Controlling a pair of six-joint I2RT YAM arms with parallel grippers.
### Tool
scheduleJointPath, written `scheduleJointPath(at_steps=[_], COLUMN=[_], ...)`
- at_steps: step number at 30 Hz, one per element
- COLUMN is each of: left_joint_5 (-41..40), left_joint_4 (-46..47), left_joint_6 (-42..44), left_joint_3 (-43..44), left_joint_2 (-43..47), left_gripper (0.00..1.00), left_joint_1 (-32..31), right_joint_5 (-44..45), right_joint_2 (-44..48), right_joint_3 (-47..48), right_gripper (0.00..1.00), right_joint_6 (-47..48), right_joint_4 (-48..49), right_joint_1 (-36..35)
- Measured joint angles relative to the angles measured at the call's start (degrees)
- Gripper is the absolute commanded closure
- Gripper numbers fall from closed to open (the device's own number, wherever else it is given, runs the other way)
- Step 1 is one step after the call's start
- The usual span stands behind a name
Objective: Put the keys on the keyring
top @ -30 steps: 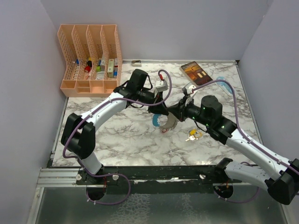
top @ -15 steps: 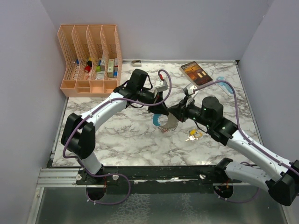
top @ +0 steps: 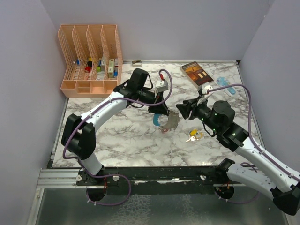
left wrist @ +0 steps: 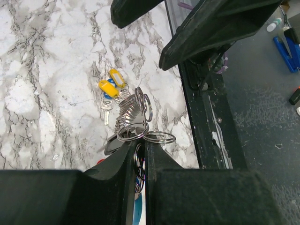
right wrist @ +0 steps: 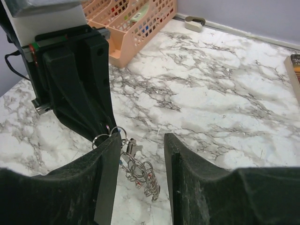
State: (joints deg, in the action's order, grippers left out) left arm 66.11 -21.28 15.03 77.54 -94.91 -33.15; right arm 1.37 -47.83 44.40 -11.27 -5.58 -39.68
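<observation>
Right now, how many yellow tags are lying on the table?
2. One yellow tag and a second yellow tag lie side by side on the marble table, a little apart from the keyring. More could be hidden from view.

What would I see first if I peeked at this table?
The left gripper pinches a jangly keyring at the middle of the marble table, with the right gripper open just beside it. Yellow-tagged keys lie nearby, and an orange file rack stands at the far left corner.

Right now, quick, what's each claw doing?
Left claw: closed on the keyring.
Right claw: open, holding nothing.
</observation>
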Motion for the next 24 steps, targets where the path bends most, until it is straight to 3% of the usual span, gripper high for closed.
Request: scheduleJointPath(at_steps=[5,15,24], left_joint_5=[-0.07,-0.35,-0.85], left_joint_4=[-0.63,-0.22,1.2], left_joint_6=[0.11,-0.79,-1.66], left_joint_3=[0.55,0.55,0.44], left_joint_2=[0.0,0.0,0.0], left_gripper=[0.95,1.0,1.0], left_joint_1=[0.0,0.0,1.09], right_joint_5=[0.11,-5.11,8.61], right_joint_2=[-1.05,-0.46,-2.01], right_joint_3=[-0.04,-2.75,1.6], right_gripper=[0.62,0.65,0.62], right_joint_6=[-0.09,1.51,-2.89], right_joint_4=[-0.98,-1.27,-15.69], right_joint_1=[0.0,-0.02,0.0])
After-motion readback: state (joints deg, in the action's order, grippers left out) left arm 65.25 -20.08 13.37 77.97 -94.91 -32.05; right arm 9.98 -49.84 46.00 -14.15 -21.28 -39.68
